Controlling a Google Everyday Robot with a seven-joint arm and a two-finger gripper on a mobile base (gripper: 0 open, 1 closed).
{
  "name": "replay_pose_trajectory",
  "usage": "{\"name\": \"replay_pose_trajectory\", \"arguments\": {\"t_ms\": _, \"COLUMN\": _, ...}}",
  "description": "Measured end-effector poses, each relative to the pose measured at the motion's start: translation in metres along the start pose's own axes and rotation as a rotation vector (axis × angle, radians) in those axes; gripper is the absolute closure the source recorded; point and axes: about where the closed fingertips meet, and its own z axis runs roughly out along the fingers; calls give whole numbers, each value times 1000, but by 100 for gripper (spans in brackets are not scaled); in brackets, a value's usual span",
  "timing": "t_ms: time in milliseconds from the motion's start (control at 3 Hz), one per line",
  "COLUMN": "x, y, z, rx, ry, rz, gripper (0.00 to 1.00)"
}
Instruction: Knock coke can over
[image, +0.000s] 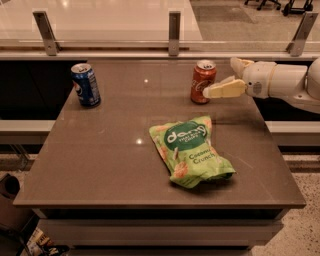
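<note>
The coke can (202, 81) is orange-red with a silver top. It stands upright on the brown table (115, 165), at the back right. My gripper (220, 77) comes in from the right edge on a white arm and is open. Its near finger (225, 90) lies level and its tip is at the can's right side, touching it or nearly so. The far finger (238, 64) sits behind and to the right of the can. Nothing is held.
A blue soda can (85, 84) stands upright at the back left. A green snack bag (190, 150) lies flat in the middle right of the table. A glass rail with metal posts (174, 33) runs behind the table.
</note>
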Motion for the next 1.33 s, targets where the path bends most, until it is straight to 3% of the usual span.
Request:
{"name": "replay_pose_trajectory", "arguments": {"t_ms": 333, "x": 4, "y": 1, "z": 16, "rx": -15, "ry": -31, "rz": 27, "gripper": 0}}
{"name": "replay_pose_trajectory", "arguments": {"t_ms": 667, "x": 9, "y": 7, "z": 30, "rx": -29, "ry": -49, "rz": 43, "gripper": 18}}
{"name": "replay_pose_trajectory", "arguments": {"t_ms": 1333, "x": 8, "y": 10, "z": 35, "rx": -38, "ry": -50, "rz": 43, "gripper": 64}}
